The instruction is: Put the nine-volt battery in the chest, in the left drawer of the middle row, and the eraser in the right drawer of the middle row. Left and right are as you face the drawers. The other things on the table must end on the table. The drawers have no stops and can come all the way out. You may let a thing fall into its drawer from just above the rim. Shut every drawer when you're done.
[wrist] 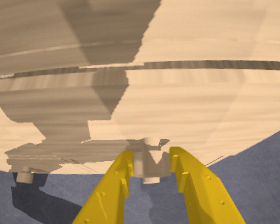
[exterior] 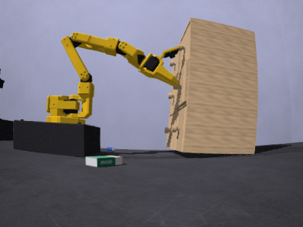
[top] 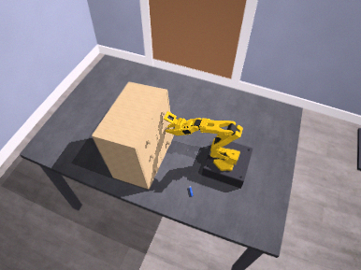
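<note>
Has the hand (top: 167,132) (exterior: 177,84) (wrist: 152,155) clamped on a knob (wrist: 151,169) of the chest (top: 126,120) (exterior: 221,89). Shows the green-and-white eraser (exterior: 104,161) on the counter (top: 234,214) (exterior: 157,192) near the black base (top: 222,178) (exterior: 49,138), and a blue piece (top: 191,191) (exterior: 111,148) toward the long edge opposite the door (top: 198,27). Cannot place the nine-volt battery

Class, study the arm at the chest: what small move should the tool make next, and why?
Probably a short, gentle pull straight back from the chest, keeping its grip. The tool is closed around a drawer knob, one finger on either side, so drawing back should ease that drawer outward.
</note>
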`<state>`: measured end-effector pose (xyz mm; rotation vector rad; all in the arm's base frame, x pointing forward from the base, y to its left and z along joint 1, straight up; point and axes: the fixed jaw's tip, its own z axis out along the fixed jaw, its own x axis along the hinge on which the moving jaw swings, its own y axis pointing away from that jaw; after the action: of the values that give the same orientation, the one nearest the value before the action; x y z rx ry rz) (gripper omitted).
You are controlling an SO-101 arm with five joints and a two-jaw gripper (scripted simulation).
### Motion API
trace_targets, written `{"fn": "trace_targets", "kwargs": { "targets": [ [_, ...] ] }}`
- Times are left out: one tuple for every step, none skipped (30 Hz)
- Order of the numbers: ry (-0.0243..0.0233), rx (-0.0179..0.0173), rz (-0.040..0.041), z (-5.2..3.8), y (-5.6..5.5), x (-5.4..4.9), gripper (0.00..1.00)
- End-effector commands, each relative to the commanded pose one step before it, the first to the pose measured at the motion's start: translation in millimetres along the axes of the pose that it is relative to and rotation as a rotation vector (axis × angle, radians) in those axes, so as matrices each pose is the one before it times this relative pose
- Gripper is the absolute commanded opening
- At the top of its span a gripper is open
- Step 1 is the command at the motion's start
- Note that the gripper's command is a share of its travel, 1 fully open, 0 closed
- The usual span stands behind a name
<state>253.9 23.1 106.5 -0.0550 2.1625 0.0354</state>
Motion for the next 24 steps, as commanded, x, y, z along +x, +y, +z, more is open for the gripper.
{"fn": "trace_targets", "kwargs": {
  "targets": [
    [0.03609, -0.00961, -0.00437, -2.045, 1.9, 6.39, 0.0],
    [0.00012, 0.00045, -0.0006, -0.909, -0.14, 0.13, 0.0],
    [0.00013, 0.00045, -0.0006, -0.906, -0.14, 0.14, 0.0],
    [0.00012, 0.00045, -0.0006, -0.903, -0.14, 0.14, 0.0],
    [0.0, 0.0, 0.0, 0.0, 0.0, 0.0, 0.0],
    [0.0, 0.0, 0.0, 0.0, 0.0, 0.0, 0.0],
    [0.00014, 0.00045, -0.0006, -0.899, -0.14, 0.15, 0.0],
    [0.0001, 0.00036, -0.00048, -0.717, -0.11, 0.12, 0.0],
    [0.00001, 0.0, 0.0, 0.0, 0.0, 0.0, 0.0],
    [-0.00001, 0.0, 0.0, 0.0, 0.0, 0.0, 0.0],
    [0.00001, 0.0, 0.0, 0.0, 0.0, 0.0, 0.0],
    [-0.00001, 0.0, 0.0, 0.0, 0.0, 0.0, 0.0],
    [0.00001, 0.0, 0.0, 0.0, 0.0, 0.0, 0.0],
    [-0.00001, 0.0, 0.0, 0.0, 0.0, 0.0, 0.0],
    [0.00001, 0.0, 0.0, 0.0, 0.0, 0.0, 0.0],
    [-0.00001, 0.0, 0.0, 0.0, 0.0, 0.0, 0.0],
    [0.00001, 0.0, 0.0, 0.0, 0.0, 0.0, 0.0],
    [-0.00001, 0.0, 0.0, 0.0, 0.0, 0.0, 0.0],
    [0.00001, 0.0, 0.0, 0.0, 0.0, 0.0, 0.0],
    [-0.00001, 0.0, 0.0, 0.0, 0.0, 0.0, 0.0],
    [0.00001, 0.0, 0.0, 0.0, 0.0, 0.0, 0.0],
    [0.0, 0.0, 0.0, 0.0, 0.0, 0.0, 0.0],
    [0.0, 0.0, 0.0, 0.0, 0.0, 0.0, 0.0],
    [-0.00001, -0.00003, 0.0, -0.557, 0.01, 0.34, 0.0]
  ]
}}
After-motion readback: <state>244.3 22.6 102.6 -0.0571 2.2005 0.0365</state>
